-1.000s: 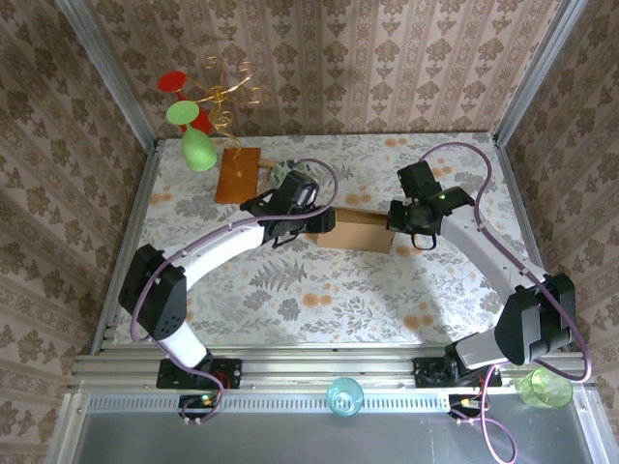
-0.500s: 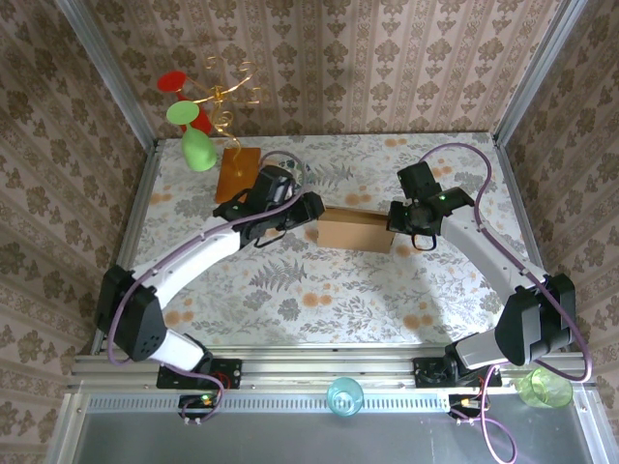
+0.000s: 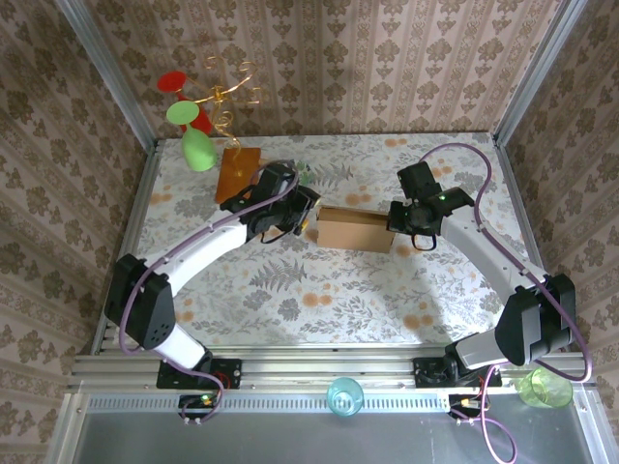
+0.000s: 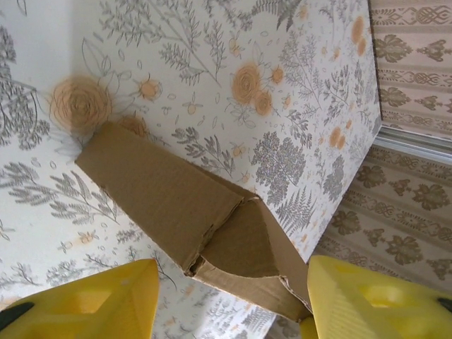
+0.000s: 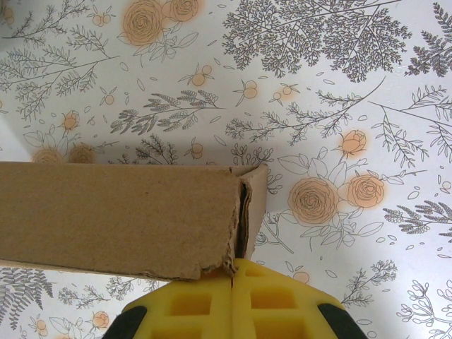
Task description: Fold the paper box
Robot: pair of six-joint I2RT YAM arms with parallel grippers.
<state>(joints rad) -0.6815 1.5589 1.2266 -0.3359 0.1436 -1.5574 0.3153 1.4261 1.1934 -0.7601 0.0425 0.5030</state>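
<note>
The box (image 3: 355,229) lies part-folded near the middle of the floral bench (image 3: 319,300), one end open. The left gripper (image 3: 306,217) sits at that open end, jaws apart with nothing between them. The right gripper (image 5: 233,279) meets the other end, jaws together against its torn corner. A wooden board (image 3: 237,174) lies beyond the left arm.

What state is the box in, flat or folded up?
Folded up: the box stands as a raised block, but the left wrist view shows one end gaping open, hollow inside.
</note>
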